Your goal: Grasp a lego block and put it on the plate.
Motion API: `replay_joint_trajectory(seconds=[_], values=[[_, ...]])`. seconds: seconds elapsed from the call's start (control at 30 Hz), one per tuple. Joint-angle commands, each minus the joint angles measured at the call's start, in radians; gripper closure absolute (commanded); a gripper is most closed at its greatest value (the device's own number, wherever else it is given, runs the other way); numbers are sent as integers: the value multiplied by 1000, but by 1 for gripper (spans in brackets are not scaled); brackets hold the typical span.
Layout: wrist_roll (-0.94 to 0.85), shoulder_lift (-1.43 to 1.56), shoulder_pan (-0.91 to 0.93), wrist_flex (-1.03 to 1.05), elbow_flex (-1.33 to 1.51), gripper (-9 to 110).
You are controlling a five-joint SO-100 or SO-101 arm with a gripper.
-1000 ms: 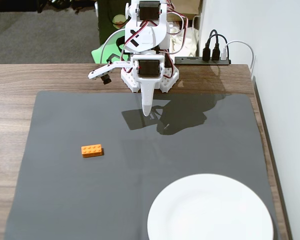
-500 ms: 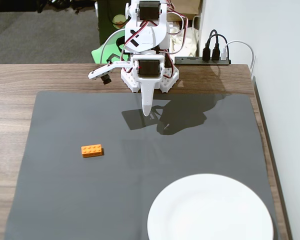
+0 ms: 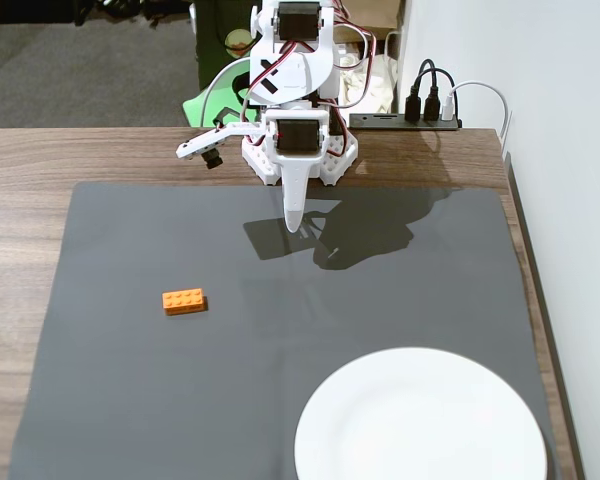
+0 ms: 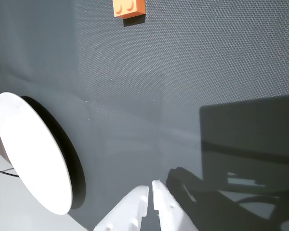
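Note:
A small orange lego block (image 3: 184,301) lies on the grey mat, left of centre in the fixed view. In the wrist view it (image 4: 129,8) sits at the top edge, partly cut off. The white plate (image 3: 420,425) lies at the mat's front right; in the wrist view it (image 4: 31,151) is at the left. My white gripper (image 3: 293,224) hangs near the arm's base at the back of the mat, far from both. Its jaws are together and hold nothing, as the wrist view (image 4: 151,186) shows.
The grey mat (image 3: 130,400) covers most of the wooden table (image 3: 20,230). The arm's base (image 3: 300,150) stands at the back centre. A power strip with plugs (image 3: 420,115) lies behind it by the white wall at the right.

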Motion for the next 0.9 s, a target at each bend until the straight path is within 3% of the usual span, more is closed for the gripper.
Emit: replay_joint_trajectory(seconds=[0.0, 0.3, 0.87], values=[[2, -5, -2, -8, 2, 101], [6, -5, 11, -9, 2, 101], [12, -63, 242, -81, -2, 101]])
